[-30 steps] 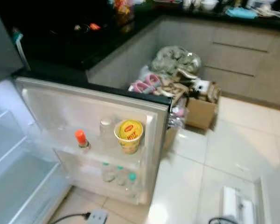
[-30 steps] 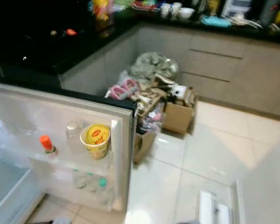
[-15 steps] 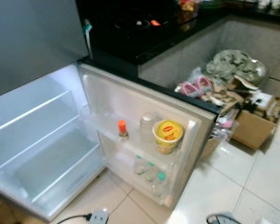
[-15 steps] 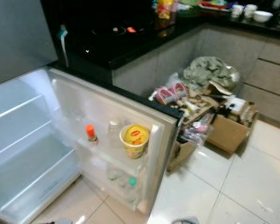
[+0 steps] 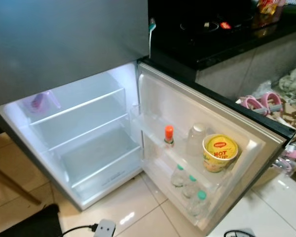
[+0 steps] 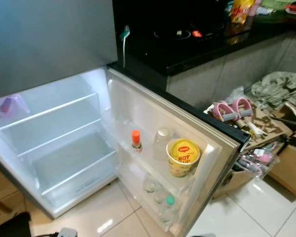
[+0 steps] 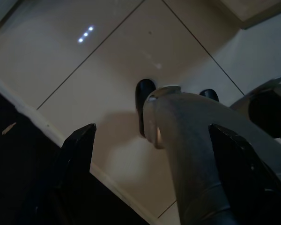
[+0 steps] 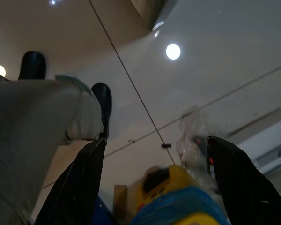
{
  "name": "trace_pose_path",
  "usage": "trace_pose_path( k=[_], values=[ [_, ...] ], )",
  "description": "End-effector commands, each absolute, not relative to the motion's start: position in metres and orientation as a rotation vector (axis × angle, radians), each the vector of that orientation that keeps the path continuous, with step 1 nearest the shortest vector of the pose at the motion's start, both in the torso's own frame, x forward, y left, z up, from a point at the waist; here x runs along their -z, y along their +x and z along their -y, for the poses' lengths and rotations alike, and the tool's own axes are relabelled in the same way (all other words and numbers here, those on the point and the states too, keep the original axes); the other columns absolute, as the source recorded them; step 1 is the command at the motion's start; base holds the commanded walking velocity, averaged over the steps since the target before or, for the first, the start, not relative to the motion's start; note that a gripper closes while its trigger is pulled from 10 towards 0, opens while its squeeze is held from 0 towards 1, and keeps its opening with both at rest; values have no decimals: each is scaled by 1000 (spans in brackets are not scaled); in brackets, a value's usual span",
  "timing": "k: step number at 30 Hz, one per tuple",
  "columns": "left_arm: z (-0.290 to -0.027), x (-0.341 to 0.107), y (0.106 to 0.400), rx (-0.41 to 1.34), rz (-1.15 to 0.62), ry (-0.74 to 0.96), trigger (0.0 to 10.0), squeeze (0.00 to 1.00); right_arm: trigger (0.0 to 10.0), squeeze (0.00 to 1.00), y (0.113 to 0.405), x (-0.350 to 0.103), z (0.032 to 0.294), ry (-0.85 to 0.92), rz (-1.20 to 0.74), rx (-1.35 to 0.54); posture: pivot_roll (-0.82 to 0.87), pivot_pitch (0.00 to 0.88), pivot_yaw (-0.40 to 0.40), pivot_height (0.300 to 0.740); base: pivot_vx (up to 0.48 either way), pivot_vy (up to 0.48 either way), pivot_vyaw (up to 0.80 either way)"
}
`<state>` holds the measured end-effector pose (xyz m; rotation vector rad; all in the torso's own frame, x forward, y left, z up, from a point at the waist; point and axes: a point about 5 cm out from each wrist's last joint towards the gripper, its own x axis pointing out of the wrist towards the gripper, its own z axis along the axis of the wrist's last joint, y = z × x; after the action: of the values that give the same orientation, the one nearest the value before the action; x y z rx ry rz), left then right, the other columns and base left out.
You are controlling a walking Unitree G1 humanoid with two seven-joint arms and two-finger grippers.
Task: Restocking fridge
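From the head camera I see the fridge (image 5: 96,148) standing open, its lit compartment showing bare glass shelves and a pinkish item (image 5: 39,102) on the top shelf that I cannot identify. The fridge door (image 5: 207,113) swings out toward me. On its upper rack stands a yellow cup (image 5: 219,152) with a red oval logo and the words "HOT CUP"; the brand lettering inside the oval is too small for me to read. Beside it are a clear jar (image 5: 197,139) with a pale lid and a small bottle with an orange cap (image 5: 168,135). On the lower rack I make out three clear bottles (image 5: 189,185), all with green caps; their labels are not legible. Behind the door a dark surface (image 5: 222,39) carries blurred items. Past the door's edge is a cardboard box (image 6: 288,168) of clutter, partly cut off. A white plug (image 5: 104,229) with a black cable lies on the floor tiles.

In the left wrist view, the left claw (image 7: 152,154) hangs over the tiled floor (image 7: 107,70), well away from the fridge, fingers spread apart and holding nothing. A grey leg with dark shoes (image 7: 145,101) sits between them.

In the right wrist view, the right claw (image 8: 159,168) is likewise released and empty above the floor. Between its fingers I see a yellow and blue object (image 8: 178,197), cut off by the frame, and a crumpled clear wrapper (image 8: 194,131).
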<state>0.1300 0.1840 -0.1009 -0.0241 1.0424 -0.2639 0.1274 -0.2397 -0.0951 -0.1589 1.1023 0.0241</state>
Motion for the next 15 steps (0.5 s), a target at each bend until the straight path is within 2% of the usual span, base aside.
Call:
trace_pose_path(
  k=[1, 8, 15],
  values=[
    [-183, 107, 113, 278, -1113, -23, 10000, 0, 10000, 0, 125, 96, 240, -161, -1113, -19, -60, 49, -24, 740, 0, 0, 0],
    [-181, 107, 112, 303, -1121, 3, 10000, 0, 10000, 0, 125, 96, 239, -157, -1113, -21, -59, 50, -24, 740, 0, 0, 0],
    [-181, 108, 111, 316, -1127, 18, 10000, 0, 10000, 0, 125, 96, 238, -161, -1113, -28, -58, 44, -24, 740, -271, 0, 0]
  ],
)
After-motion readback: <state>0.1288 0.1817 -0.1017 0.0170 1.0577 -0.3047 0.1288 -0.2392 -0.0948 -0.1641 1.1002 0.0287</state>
